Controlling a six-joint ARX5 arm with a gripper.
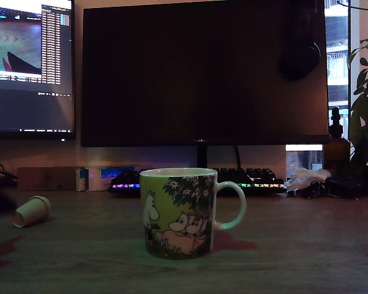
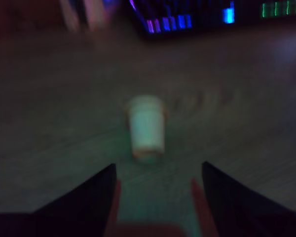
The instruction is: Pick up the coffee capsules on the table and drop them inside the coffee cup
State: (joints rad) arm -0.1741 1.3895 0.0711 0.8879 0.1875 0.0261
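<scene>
The coffee cup (image 1: 178, 213), a mug printed with white cartoon figures and a tree, stands upright mid-table with its pale handle toward the exterior view's right. One coffee capsule (image 1: 32, 211) lies on its side on the table (image 1: 294, 245), far to the exterior view's left of the cup. In the blurred wrist view the same capsule (image 2: 147, 129) lies just ahead of my gripper (image 2: 159, 170). The dark fingers (image 2: 96, 190) stand part open, with nothing between them and clear of the capsule. A dark, blurred part of the arm shows at the exterior view's left edge, and the cup is outside the wrist view.
A backlit keyboard (image 1: 196, 180) lies behind the cup under a large dark monitor (image 1: 202, 73). A second lit screen (image 1: 27, 61) stands at the exterior view's left. Small boxes (image 1: 55, 179) sit behind the capsule. Crumpled paper (image 1: 303, 179), a bottle (image 1: 335, 147) and a plant (image 1: 367, 104) crowd the back right.
</scene>
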